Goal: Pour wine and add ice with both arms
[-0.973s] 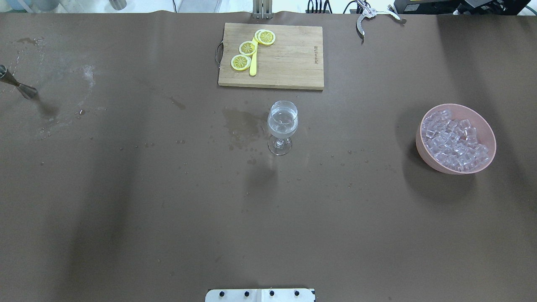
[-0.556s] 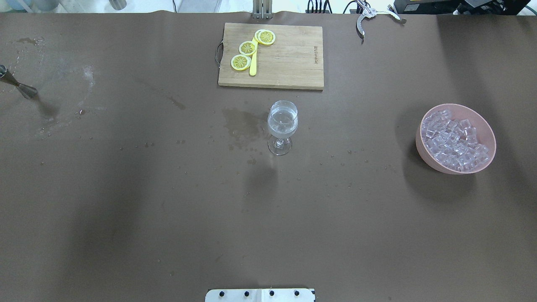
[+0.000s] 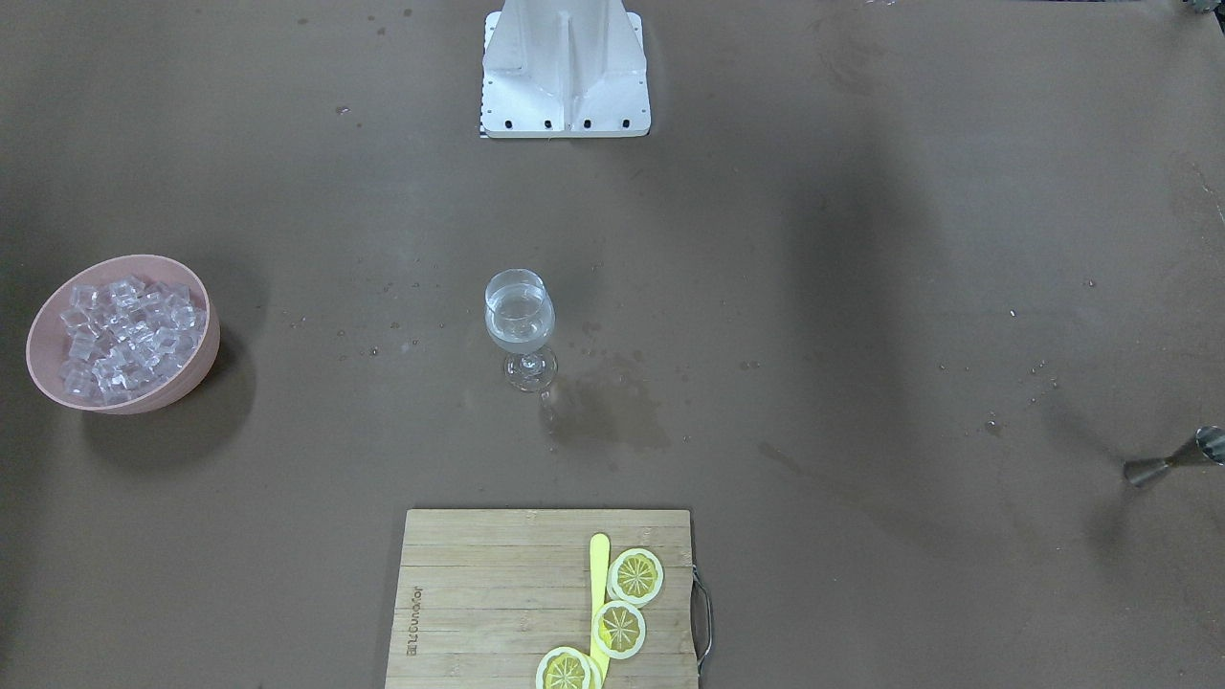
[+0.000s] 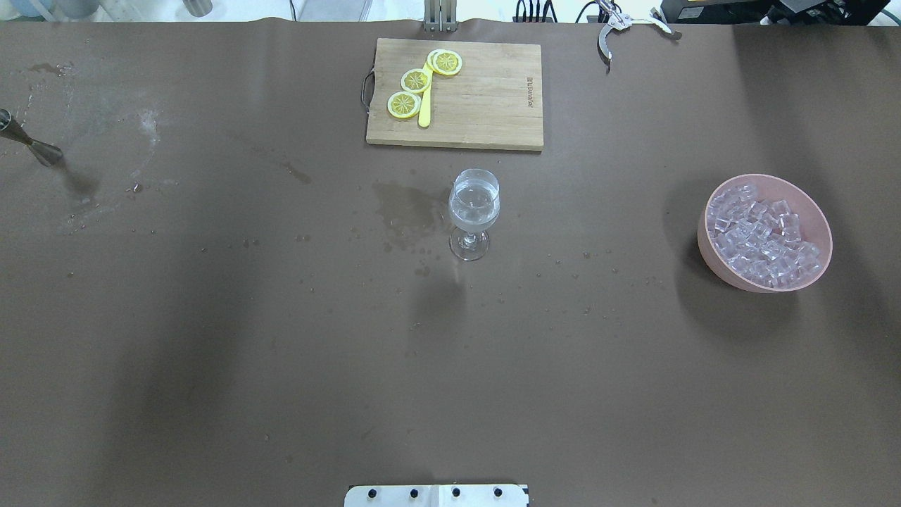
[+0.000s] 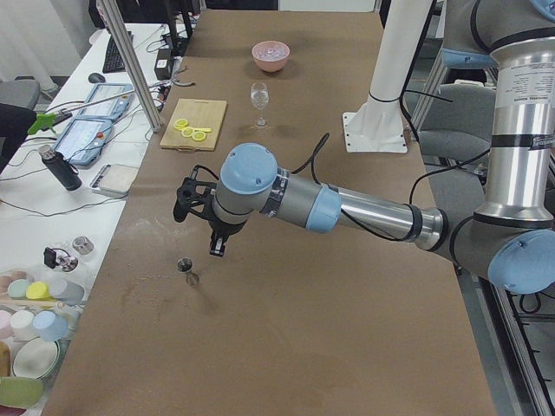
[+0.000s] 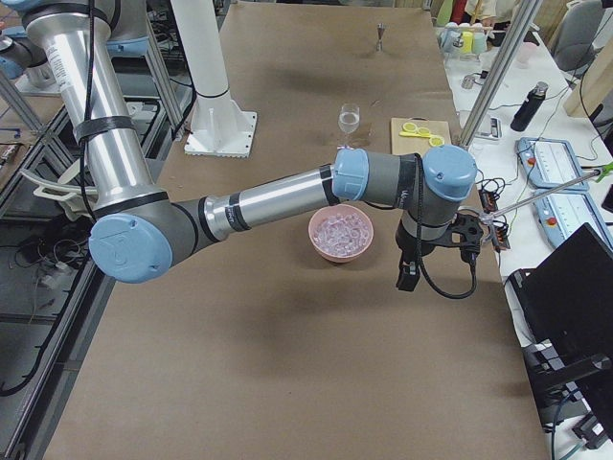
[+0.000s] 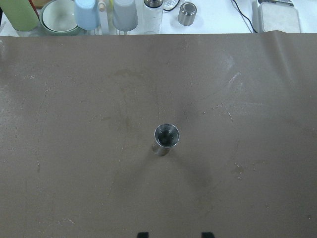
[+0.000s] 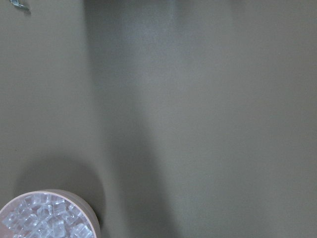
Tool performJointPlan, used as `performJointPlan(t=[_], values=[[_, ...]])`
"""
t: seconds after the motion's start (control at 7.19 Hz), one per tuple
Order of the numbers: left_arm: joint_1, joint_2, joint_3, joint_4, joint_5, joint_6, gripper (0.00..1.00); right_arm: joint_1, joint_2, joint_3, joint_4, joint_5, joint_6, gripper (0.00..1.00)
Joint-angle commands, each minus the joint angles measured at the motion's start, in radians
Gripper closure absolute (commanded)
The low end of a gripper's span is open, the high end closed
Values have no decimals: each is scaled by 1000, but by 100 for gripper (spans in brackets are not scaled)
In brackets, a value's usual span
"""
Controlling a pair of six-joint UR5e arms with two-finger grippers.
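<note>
The ice (image 4: 764,236) lies just beside your right jaws, which are wide open, while the left jaws hang spread, empty, over the jigger (image 7: 166,135).

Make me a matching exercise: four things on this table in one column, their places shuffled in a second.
Things:
1. wine glass
2. ice
3. lemon slices
4. metal jigger

Places:
A. on the wooden cutting board
B. heaped in the pink bowl
C. upright in the middle of the table
D. standing alone near the table's end on the robot's left

Pairs: 1-C, 2-B, 3-A, 4-D
</note>
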Motion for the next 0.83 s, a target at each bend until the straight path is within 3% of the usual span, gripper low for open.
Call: performJointPlan(t=[0.0, 0.28, 0.42, 0.7], values=[[0, 28, 1, -71, 1, -15, 59, -37, -51, 42, 4, 1, 45, 0], [2, 20, 1, -74, 0, -17, 57, -105, -149, 190, 19, -13, 150, 0], [3, 25, 10, -138, 1, -52, 56, -136, -201, 217, 65, -17, 177, 0], [24, 34, 149, -525, 45, -278, 56, -203, -266, 217, 273, -40, 331, 0]])
